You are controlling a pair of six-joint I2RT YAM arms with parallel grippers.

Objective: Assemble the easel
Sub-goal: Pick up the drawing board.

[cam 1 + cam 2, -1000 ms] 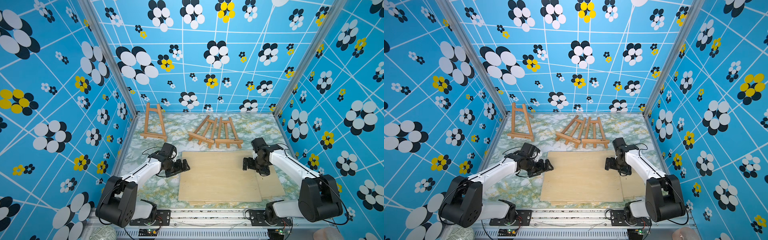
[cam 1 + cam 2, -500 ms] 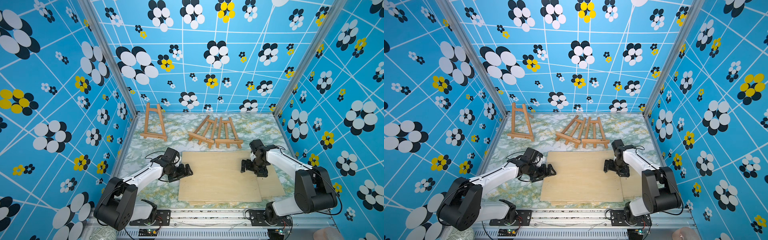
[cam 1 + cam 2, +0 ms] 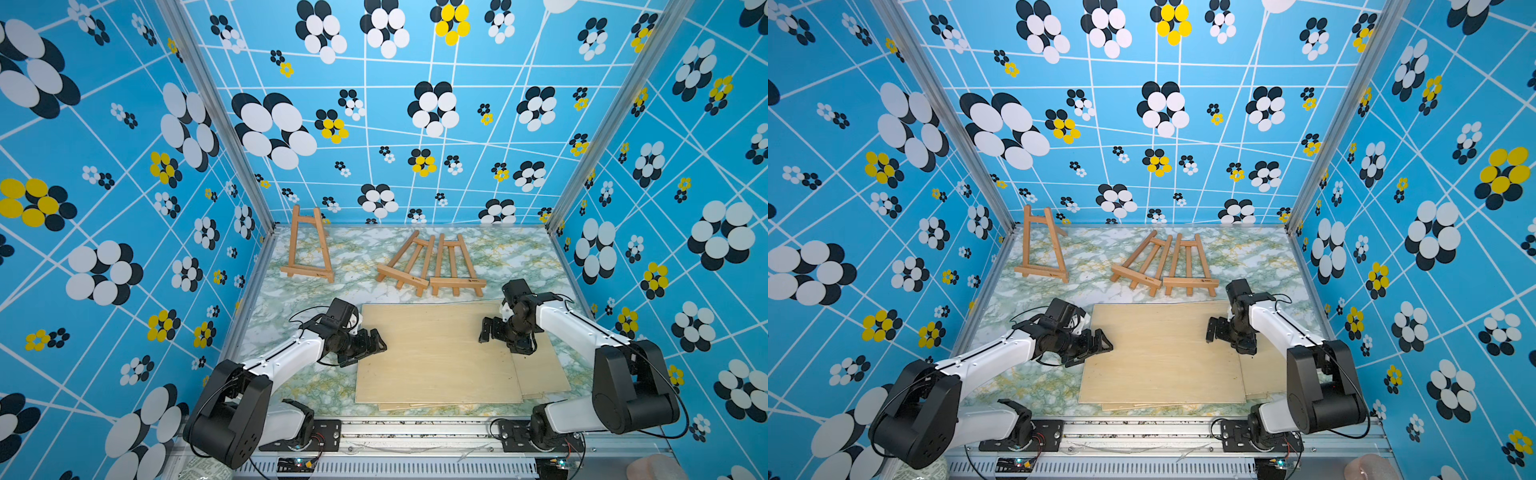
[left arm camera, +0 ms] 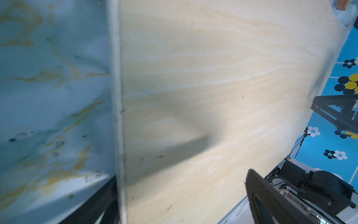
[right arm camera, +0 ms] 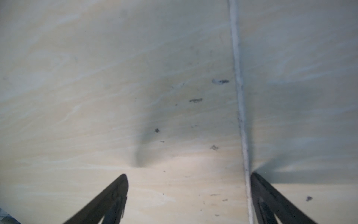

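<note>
The landmark is the top board (image 3: 436, 357), a pale plywood sheet lying flat on the marbled tabletop (image 3: 291, 299) near the front edge.

Beyond the top board's far left corner, well apart from it and close to the back left corner of the enclosure, a standing easel (image 3: 309, 245) is upright with its ledge facing forward.

At the top board's left edge sits the left gripper (image 3: 365, 347), low and pointing across the sheet. Its jaws are spread wide with nothing between them. In the left wrist view one finger (image 4: 100, 201) is on the tabletop side of the edge and the other is over the wood. Whether either touches the surface I cannot tell.

Just beyond the top board's far edge, about midway along it, a tilted easel (image 3: 409, 266) lies flat and leans to the right. Right beside it lies a straight easel (image 3: 455, 266), also flat, with its ledge nearest the top board. They are so close that I cannot tell if they touch.

Over the top board's right edge is the right gripper (image 3: 505, 343), pointing down, with its jaws wide apart and empty. In the right wrist view one finger (image 5: 114, 192) is over the top board and the other is at the edge.

A lower board (image 3: 540, 370) sticks out from under the top board's right side.
</note>
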